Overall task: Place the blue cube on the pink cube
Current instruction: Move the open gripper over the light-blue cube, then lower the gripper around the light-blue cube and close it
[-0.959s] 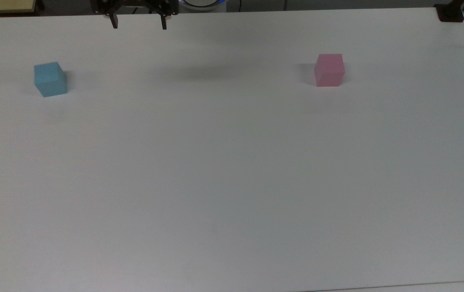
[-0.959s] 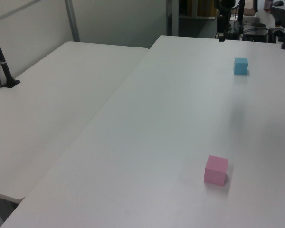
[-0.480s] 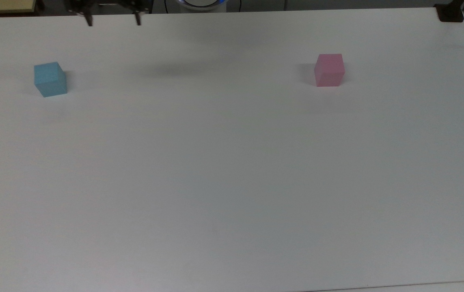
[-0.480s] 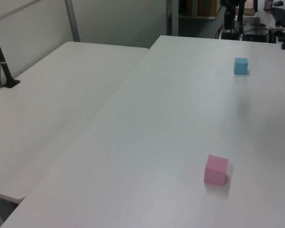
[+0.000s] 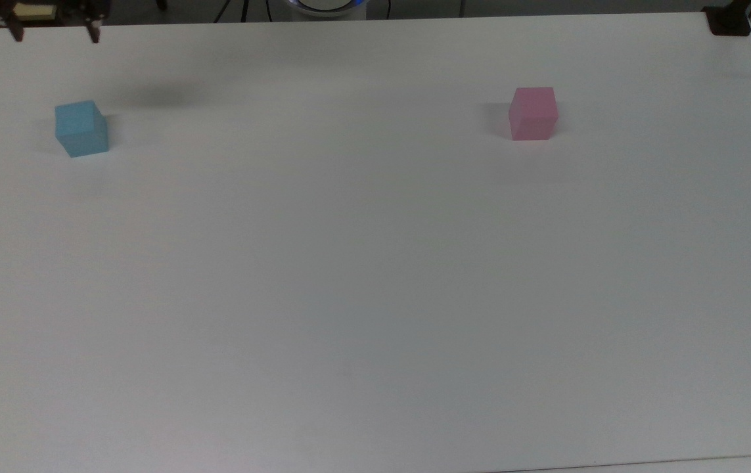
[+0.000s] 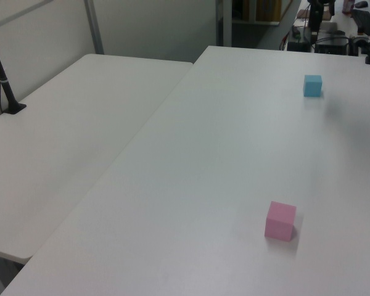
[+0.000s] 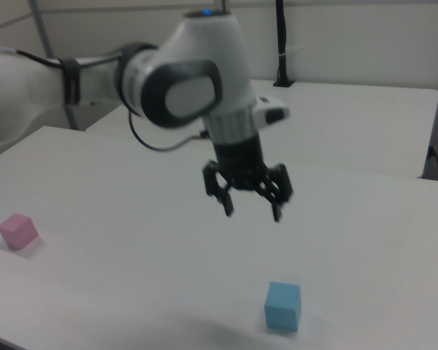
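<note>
risk here starts with alignment: the gripper (image 7: pixel 252 200) hangs in the air with its fingers spread wide and nothing between them, above the desk (image 5: pixel 375 276) near the far edge and not yet over the blue cube (image 5: pixel 81 128). in the top view the blue cube sits flat on the desk toward the far left corner, turned a little askew to the desk's edges. if the fingers come down square to the desk rather than to the cube's faces, one tip could land on a corner and nudge or spin the cube instead of closing on it. the pink cube (image 5: pixel 533 113) stands well apart, along the same far edge toward the top view's right, so the carry is long; a shallow pinch could let the cube slip. an off-centre release could leave the blue cube tipping off the pink one.
</note>
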Available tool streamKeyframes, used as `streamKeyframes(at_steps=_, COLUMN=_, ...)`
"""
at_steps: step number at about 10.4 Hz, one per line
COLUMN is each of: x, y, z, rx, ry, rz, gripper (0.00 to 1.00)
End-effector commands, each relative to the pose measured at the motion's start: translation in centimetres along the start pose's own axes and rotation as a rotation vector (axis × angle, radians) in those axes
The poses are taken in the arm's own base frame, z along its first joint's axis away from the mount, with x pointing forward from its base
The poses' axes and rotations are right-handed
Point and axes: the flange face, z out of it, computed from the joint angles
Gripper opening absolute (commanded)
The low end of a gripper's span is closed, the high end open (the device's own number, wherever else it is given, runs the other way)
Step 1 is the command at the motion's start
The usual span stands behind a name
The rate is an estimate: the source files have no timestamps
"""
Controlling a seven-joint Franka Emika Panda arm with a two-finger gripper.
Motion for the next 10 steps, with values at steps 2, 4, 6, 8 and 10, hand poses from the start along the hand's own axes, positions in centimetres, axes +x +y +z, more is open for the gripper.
streamKeyframes(at_steps=2, x=-1.7, y=2.6, z=8.7, rx=-0.06, ry=-0.084, rz=-0.106, gripper=1.0)
streamKeyframes(at_steps=4, x=-1.6, y=2.3, z=11.9, rx=-0.063, ry=-0.112, rz=-0.126, gripper=1.0)
streamKeyframes(at_steps=6, x=-0.8, y=2.2, z=15.0, rx=-0.08, ry=-0.139, rz=-0.138, gripper=1.0)
streamKeyframes(at_steps=8, x=0.0, y=2.0, z=17.9, rx=-0.097, ry=-0.163, rz=-0.145, gripper=1.0)
streamKeyframes(at_steps=10, x=0.4, y=2.2, z=19.6, rx=-0.119, ry=-0.158, rz=-0.147, gripper=1.0)
